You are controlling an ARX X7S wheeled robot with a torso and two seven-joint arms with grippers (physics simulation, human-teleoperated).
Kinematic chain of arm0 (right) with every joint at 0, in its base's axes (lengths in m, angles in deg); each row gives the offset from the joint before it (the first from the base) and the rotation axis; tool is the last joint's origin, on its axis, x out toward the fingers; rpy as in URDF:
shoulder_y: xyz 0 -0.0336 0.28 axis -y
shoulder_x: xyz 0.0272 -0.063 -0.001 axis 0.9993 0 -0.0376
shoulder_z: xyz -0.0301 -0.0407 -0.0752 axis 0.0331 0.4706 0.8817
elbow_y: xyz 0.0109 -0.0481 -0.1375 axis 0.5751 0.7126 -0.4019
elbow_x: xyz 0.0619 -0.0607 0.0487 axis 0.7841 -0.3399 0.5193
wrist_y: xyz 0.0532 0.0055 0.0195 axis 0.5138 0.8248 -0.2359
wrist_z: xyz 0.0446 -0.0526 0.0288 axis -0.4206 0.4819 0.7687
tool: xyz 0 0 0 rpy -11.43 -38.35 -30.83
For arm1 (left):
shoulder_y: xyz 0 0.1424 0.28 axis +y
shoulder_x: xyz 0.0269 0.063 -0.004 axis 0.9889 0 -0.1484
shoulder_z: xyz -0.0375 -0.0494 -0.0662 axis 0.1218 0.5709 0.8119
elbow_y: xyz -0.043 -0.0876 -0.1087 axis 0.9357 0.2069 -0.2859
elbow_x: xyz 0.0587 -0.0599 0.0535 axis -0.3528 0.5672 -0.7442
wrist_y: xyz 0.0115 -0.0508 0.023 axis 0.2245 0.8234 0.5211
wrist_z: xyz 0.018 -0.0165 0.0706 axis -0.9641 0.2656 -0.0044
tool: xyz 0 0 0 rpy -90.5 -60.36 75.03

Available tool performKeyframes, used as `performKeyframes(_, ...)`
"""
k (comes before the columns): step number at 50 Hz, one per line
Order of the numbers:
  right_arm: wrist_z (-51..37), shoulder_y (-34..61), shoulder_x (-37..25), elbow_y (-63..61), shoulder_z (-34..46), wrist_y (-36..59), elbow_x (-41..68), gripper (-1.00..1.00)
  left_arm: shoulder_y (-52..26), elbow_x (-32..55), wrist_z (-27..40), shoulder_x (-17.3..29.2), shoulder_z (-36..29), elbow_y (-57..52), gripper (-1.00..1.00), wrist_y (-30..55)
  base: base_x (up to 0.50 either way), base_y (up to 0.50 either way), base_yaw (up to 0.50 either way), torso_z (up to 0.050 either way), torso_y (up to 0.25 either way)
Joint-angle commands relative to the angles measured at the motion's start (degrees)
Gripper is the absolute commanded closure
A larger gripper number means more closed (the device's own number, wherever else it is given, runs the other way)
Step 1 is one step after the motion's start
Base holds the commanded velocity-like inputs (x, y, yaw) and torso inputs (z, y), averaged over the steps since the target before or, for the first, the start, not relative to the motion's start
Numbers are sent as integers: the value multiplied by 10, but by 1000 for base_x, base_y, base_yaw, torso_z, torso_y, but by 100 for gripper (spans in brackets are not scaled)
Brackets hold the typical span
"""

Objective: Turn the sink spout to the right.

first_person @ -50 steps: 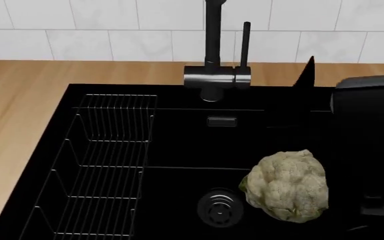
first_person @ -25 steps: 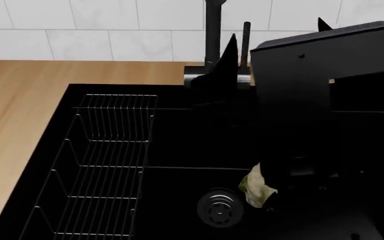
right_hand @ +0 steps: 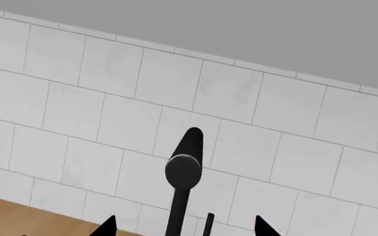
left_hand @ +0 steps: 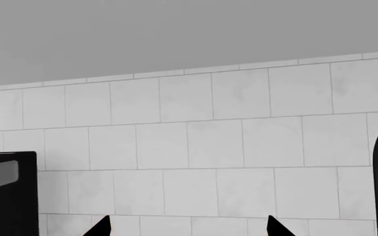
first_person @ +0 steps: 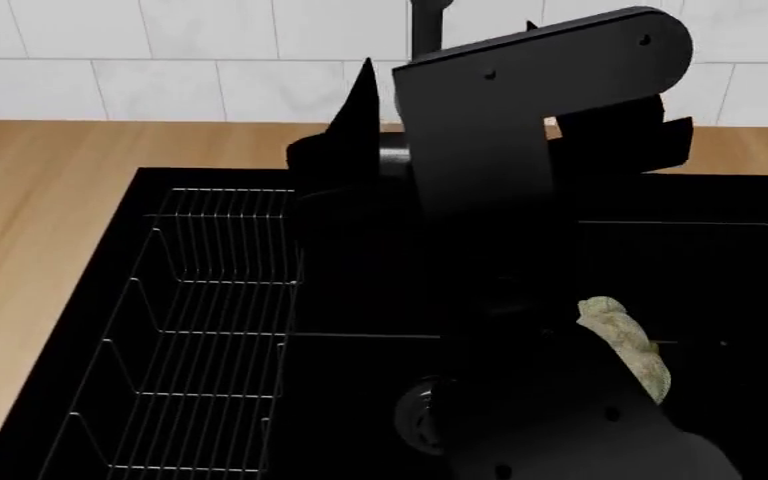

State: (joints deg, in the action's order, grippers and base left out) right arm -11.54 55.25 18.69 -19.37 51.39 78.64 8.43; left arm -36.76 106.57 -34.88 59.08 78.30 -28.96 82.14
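The sink spout [first_person: 426,25] is a dark tube at the back of the black sink [first_person: 224,180]. My right arm hides most of it in the head view. In the right wrist view the spout's tube and round end [right_hand: 183,171] stand between my right gripper's fingertips [right_hand: 107,227], beside the thin lever rod [right_hand: 208,223]. My right gripper [right_hand: 185,228] is open and empty, with a jaw on either side of the tube and not touching it; it also shows in the head view [first_person: 447,50]. My left gripper [left_hand: 187,228] is open and empty, facing the tiled wall.
A wire dish rack [first_person: 211,330] fills the sink's left half. A cauliflower [first_person: 628,345] lies at the right, and the drain [first_person: 414,415] is partly hidden by my arm. A wooden counter [first_person: 37,200] surrounds the sink. A black box [left_hand: 5,196] shows in the left wrist view.
My right arm has swung up and to the left across the sink. Its gripper now straddles the spout, and the arm covers most of the cauliflower. The spout itself has not visibly turned.
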Motion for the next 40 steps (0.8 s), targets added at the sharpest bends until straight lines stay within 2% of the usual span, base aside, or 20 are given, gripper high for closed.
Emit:
performKeyframes(1, -4, 18, 3, 3, 19, 2, 2, -100, 3, 1, 1, 1, -2, 2, -100, -6, 0, 0, 0, 0, 0)
performKeyframes(19, -9, 19, 1, 4, 20, 0, 9, -100, 3, 4, 4, 3, -4, 3, -100, -8, 0, 0, 0, 0, 0)
performKeyframes(40, -3, 29, 1, 130, 40, -118, -22, -100, 7, 3, 10, 5, -4, 2, -100, -15, 0, 0, 0, 0, 0)
